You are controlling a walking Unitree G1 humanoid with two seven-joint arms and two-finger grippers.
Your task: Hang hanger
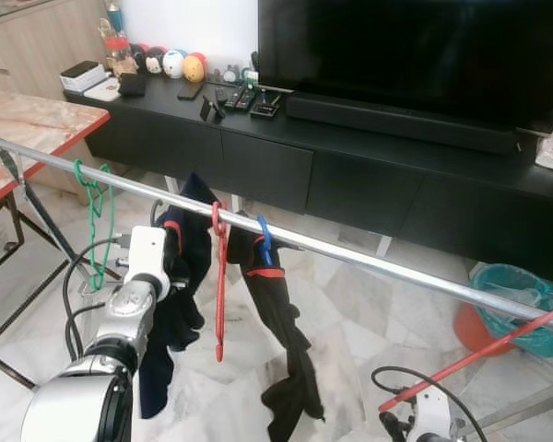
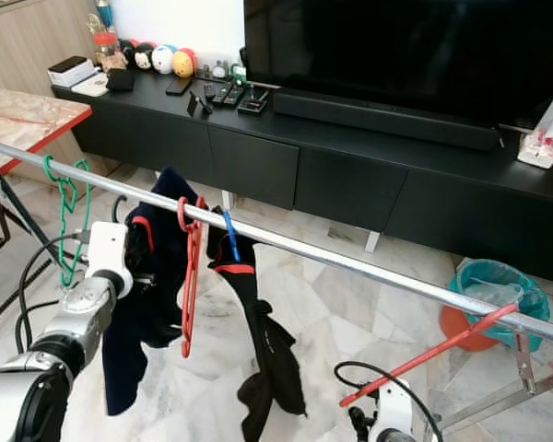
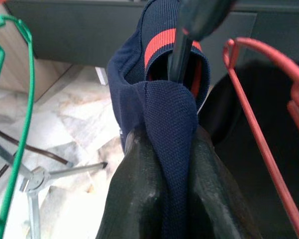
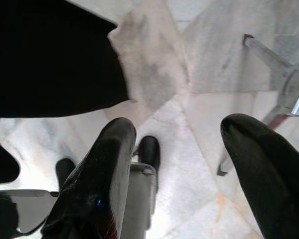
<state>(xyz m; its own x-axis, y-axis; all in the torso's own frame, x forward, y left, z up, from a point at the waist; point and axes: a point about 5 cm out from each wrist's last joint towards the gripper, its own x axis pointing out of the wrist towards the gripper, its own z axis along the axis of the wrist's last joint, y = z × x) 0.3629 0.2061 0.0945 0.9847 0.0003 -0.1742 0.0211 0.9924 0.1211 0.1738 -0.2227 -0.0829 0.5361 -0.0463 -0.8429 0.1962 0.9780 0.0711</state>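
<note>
1. Firstly, the rail [image 1: 350,258]: a silver drying rod ran across my view from upper left down to lower right, over a marble floor [image 1: 350,322], with a black TV console [image 1: 350,166] behind it.
2. Green hanger [image 1: 94,207]: hooked on the rail near its left end, empty.
3. Red hanger [image 1: 219,285]: hooked on the rail at the middle, empty, hanging edge-on.
4. Blue hanger [image 1: 264,241]: hooked just beside the red one, carrying a dark garment [image 1: 281,341] that drooped low toward the floor.
5. Navy garment [image 1: 180,276], with a red stripe at the collar: draped at the rail between the green and red hangers. I could make out a dark rod inside its collar in the left wrist view; I judged that to be its hanger, though its hook was not yet over the rail.
6. Left gripper [image 3: 164,199]: raised to the rail, its fingers [image 3: 139,189] pressed together on a fold of the navy garment's collar.
7. Right gripper [image 4: 179,164]: low, fingers spread, holding nothing, pointed at the floor.
8. Second red hanger [image 1: 479,357]: slanting at the rail's right end, above the right arm; its seating was unclear to me.
9. Status, as I judged it: placement at the rail nearly done; getting the hook over the rail and releasing the collar remained.
</note>
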